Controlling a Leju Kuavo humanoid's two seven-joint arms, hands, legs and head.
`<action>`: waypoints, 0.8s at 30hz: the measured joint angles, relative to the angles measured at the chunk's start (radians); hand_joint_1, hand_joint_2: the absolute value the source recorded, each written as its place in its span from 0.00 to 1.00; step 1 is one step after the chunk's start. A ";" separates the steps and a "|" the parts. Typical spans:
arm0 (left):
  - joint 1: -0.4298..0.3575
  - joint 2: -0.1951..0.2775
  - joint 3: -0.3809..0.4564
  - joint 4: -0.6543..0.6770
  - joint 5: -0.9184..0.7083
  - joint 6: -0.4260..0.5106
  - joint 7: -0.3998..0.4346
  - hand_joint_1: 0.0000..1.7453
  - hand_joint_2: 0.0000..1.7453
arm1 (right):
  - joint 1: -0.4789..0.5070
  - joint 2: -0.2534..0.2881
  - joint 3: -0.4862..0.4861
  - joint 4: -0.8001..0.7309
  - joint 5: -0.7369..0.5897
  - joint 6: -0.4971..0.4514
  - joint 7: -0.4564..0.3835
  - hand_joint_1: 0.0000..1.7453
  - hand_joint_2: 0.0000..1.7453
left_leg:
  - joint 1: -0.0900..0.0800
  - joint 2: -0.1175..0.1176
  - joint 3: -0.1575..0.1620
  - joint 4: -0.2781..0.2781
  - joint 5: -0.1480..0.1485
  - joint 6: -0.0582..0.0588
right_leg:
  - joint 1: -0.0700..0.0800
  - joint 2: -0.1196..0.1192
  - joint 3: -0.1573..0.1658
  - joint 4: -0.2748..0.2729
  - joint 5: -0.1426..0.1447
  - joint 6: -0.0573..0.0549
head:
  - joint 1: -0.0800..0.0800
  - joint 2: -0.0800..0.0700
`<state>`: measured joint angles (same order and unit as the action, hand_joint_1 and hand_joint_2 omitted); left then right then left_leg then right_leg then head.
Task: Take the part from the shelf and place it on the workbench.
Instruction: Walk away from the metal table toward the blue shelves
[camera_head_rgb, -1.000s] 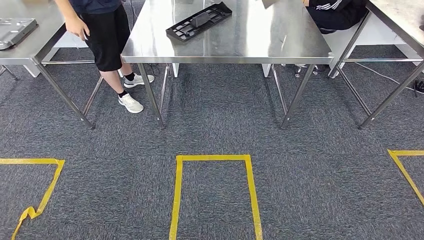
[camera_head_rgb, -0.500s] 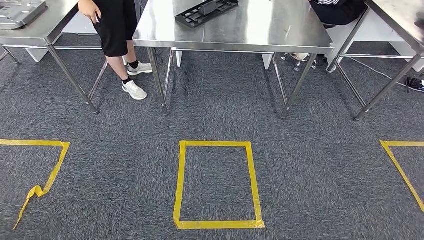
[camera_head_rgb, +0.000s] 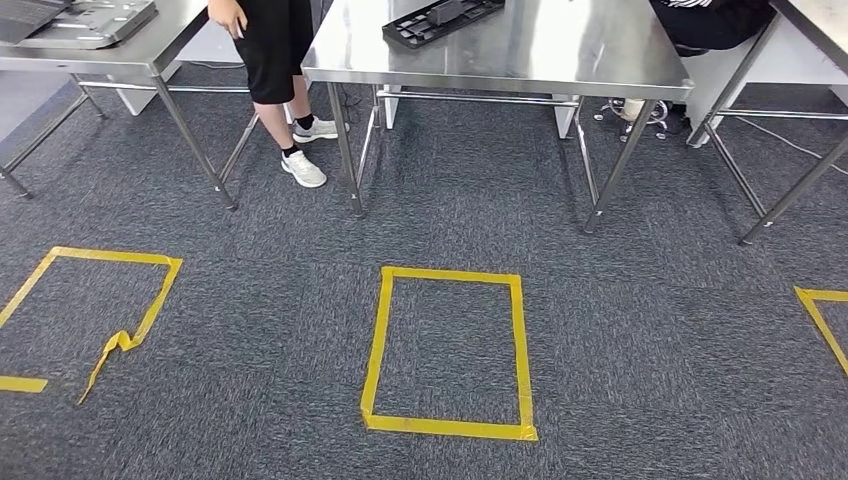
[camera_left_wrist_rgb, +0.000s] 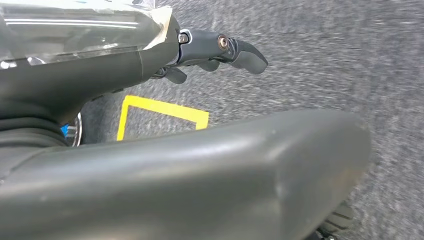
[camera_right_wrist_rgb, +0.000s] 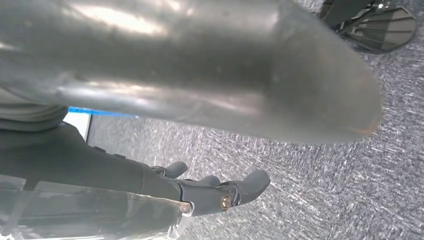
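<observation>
On the far left of the head view, a steel table (camera_head_rgb: 120, 52) is carrying flat grey metal panels (camera_head_rgb: 85, 15), and a person in black shorts (camera_head_rgb: 272, 45) is standing just beside its right-hand leg, white trainers (camera_head_rgb: 303, 168) on the grey carpet (camera_head_rgb: 640, 330). Further right, the middle workbench (camera_head_rgb: 560, 60) is bearing a black slotted plastic part (camera_head_rgb: 443, 18) near its far edge; whether that is the piece the task means I cannot tell, and no shelf is showing, so the part to be fetched is not located in these views. In front of that bench a rectangle of yellow floor tape (camera_head_rgb: 448, 350) is lying on the carpet, with a torn outline to its left and a corner of another at the right edge. The left hand (camera_left_wrist_rgb: 215, 52) is hanging beside the body over carpet and tape, dark fingers loosely extended and grasping nothing. The right hand (camera_right_wrist_rgb: 220, 192) is doing likewise, fingers slightly apart and empty. Judging from this, the robot is in a walking or turning phase with both arms down, not yet reaching. The next move probably calls for bringing the shelf into sight, squaring up at a floor mark, and only then raising an arm towards the part.
</observation>
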<state>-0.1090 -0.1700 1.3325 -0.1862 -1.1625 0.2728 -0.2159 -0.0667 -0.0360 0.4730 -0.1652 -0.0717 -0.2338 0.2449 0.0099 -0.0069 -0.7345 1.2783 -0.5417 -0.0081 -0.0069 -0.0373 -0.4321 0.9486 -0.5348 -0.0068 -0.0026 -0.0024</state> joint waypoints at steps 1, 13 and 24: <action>0.002 0.000 0.000 0.000 0.000 0.000 0.000 0.00 0.00 | 0.000 0.001 0.000 0.000 0.000 0.000 0.000 0.00 0.00 | 0.001 0.004 0.020 -0.009 0.012 0.000 | 0.001 -0.010 -0.003 0.001 0.002 0.001 | 0.000 0.000; 0.001 -0.002 -0.004 0.000 -0.005 -0.002 -0.001 0.00 0.00 | -0.007 0.005 0.000 0.000 -0.002 0.000 0.000 0.00 0.00 | -0.004 0.011 0.179 -0.294 0.093 0.066 | 0.006 0.017 -0.108 0.213 -0.092 0.029 | 0.009 0.000; 0.004 -0.003 -0.014 0.000 -0.008 -0.012 -0.003 0.00 0.00 | -0.002 0.007 0.000 0.001 -0.007 -0.007 -0.005 0.00 0.00 | -0.005 -0.101 0.154 -0.287 0.114 0.024 | -0.010 0.080 -0.054 0.025 0.031 0.044 | 0.008 0.000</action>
<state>-0.1047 -0.1727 1.3184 -0.1862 -1.1704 0.2611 -0.2190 -0.0683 -0.0288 0.4730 -0.1642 -0.0785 -0.2405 0.2395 0.0053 -0.1075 -0.5800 0.9912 -0.4277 0.0155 -0.0172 0.0432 -0.4863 0.9737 -0.5042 0.0369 0.0057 -0.0023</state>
